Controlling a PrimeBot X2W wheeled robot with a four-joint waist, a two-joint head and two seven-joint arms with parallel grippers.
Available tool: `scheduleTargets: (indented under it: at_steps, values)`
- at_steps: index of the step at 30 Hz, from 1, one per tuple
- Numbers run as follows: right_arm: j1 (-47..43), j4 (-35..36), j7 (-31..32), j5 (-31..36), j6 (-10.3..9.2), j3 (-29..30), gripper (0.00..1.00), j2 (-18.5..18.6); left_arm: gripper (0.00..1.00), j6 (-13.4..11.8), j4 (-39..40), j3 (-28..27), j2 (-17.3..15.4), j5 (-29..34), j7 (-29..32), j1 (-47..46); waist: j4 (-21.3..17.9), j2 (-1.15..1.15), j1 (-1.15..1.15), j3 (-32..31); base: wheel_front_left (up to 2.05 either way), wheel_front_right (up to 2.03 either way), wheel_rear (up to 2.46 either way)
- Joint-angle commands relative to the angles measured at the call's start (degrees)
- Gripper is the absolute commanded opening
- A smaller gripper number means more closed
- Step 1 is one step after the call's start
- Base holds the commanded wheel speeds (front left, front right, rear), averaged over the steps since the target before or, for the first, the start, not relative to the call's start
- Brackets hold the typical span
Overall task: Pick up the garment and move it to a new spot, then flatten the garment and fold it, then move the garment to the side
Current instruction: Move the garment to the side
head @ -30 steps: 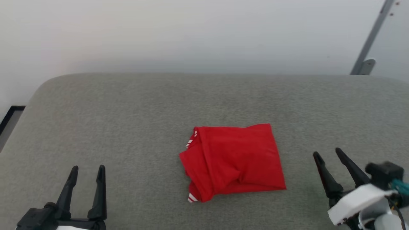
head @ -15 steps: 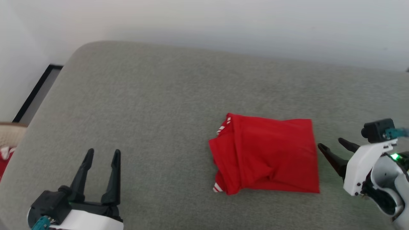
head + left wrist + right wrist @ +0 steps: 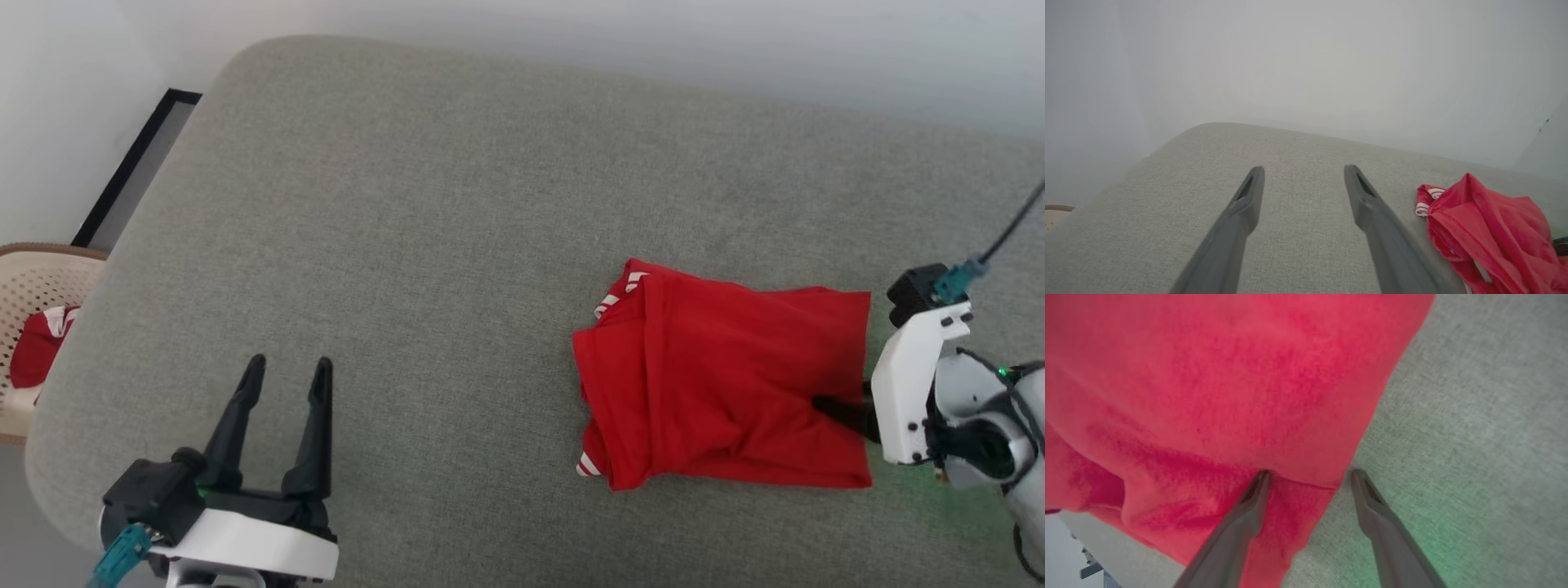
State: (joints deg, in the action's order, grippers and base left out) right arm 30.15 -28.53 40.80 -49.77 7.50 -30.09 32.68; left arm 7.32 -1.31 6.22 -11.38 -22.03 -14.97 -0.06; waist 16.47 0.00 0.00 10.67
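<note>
On cushion [image 3: 408,204] | garment [image 3: 718,384] folded | right gripper [image 3: 1310,471] spread astride its edge

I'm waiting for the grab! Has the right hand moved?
Yes. The right hand closed in leftward across the grey cushion and now straddles the garment's right edge.

The head camera looks down on the cushion [image 3: 408,204], the wrist cameras sit low over it, all sharing the jersey [image 3: 718,384].

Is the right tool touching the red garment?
Touching. In the right wrist view, one finger of the open right tool pokes its tip into the garment fold; the other is over bare cushion.
</note>
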Motion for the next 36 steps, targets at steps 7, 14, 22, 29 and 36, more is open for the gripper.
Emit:
scheduleTargets:
  at_steps: [7, 14, 22, 29, 36]
  values:
    - [0.2, -5.0, 4.2, -0.7, -0.01, -5.5, 0.00, -4.9, 1.00, 0.2, -0.7, 0.4, 0.4, -1.1, -0.3, -2.3, 0.7, 0.00, 0.00, 1.8, 0.00, 0.00, 0.00]
    - [4.3, -2.0, 0.8, -2.2, -0.05, -2.9, 0.00, -1.8, 1.00, 0.2, -0.4, -1.4, -0.2, -1.2, -0.3, -3.1, -1.6, 0.00, 0.00, 2.1, 0.00, 0.00, 0.00]
    - [6.3, 4.3, -0.7, -2.3, -0.08, -0.4, 0.00, 3.5, 1.00, 0.2, 1.3, -2.0, -1.3, -1.7, -0.3, -5.4, -6.7, 0.00, 0.00, 2.5, 0.00, 0.00, 0.00]
    - [8.9, 6.3, -2.9, -0.2, -0.08, 2.3, 0.00, 7.5, 1.00, 0.2, 2.3, 0.5, -3.0, -0.5, -0.3, -9.6, -12.5, 0.00, 0.00, 4.6, 0.00, 0.00, 0.00]
    - [11.9, 5.2, -6.4, 3.0, -0.08, 5.4, 0.00, 10.8, 1.00, 0.2, 3.2, 4.7, -4.6, 0.3, -0.3, -14.8, -18.6, 0.00, 0.00, 7.4, 0.00, 0.00, 0.00]
